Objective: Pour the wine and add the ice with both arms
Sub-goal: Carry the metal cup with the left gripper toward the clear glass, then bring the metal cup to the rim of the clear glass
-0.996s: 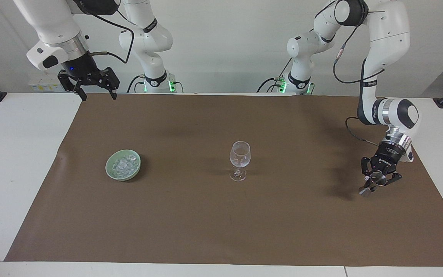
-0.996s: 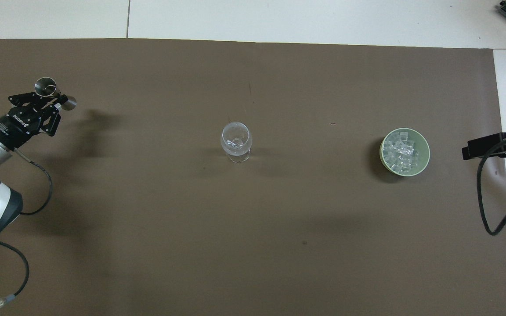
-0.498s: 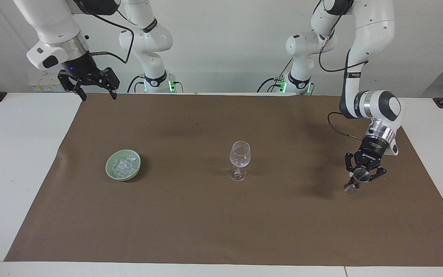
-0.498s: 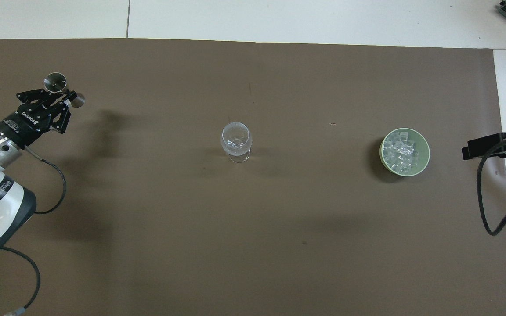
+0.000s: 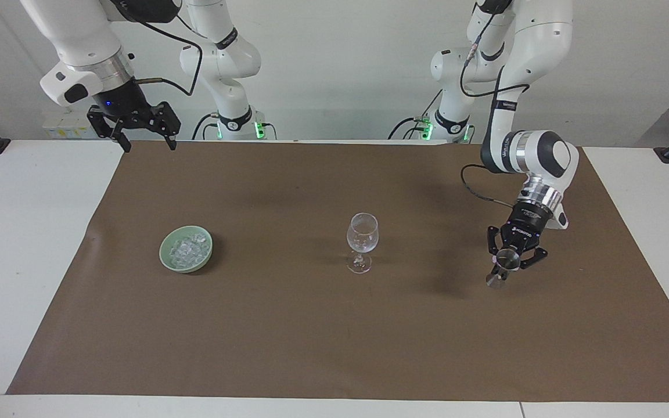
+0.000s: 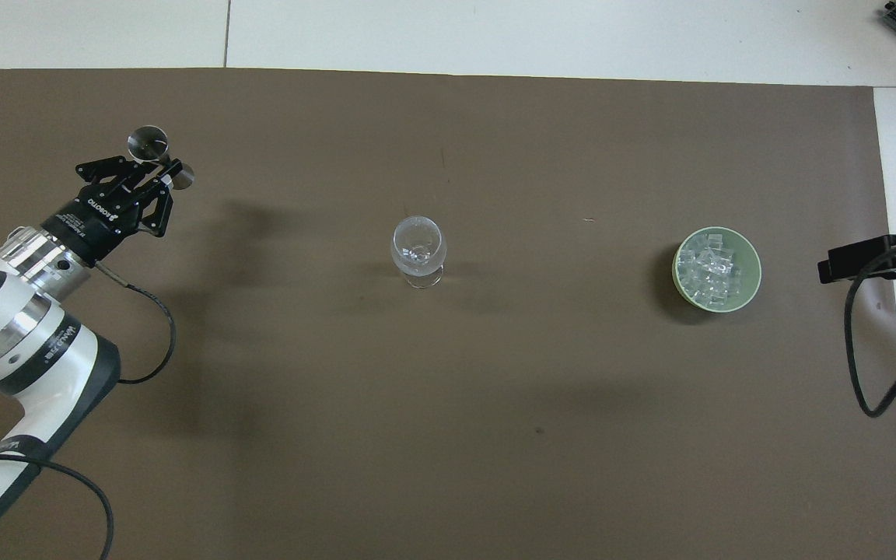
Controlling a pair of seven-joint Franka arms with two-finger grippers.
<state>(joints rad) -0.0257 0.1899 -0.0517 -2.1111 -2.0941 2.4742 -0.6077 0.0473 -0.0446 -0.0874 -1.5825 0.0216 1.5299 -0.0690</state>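
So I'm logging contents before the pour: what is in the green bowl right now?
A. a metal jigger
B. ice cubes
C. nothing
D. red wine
B: the green bowl holds a heap of small clear ice cubes; the metal jigger is in the left gripper.

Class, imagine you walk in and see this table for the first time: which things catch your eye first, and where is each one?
A clear wine glass stands upright in the middle of the brown mat. Toward the right arm's end sits a green bowl heaped with ice. The left gripper hangs over the mat's other end, shut on a small metal jigger, while the right gripper waits open, raised over the mat's end nearest the bowl.
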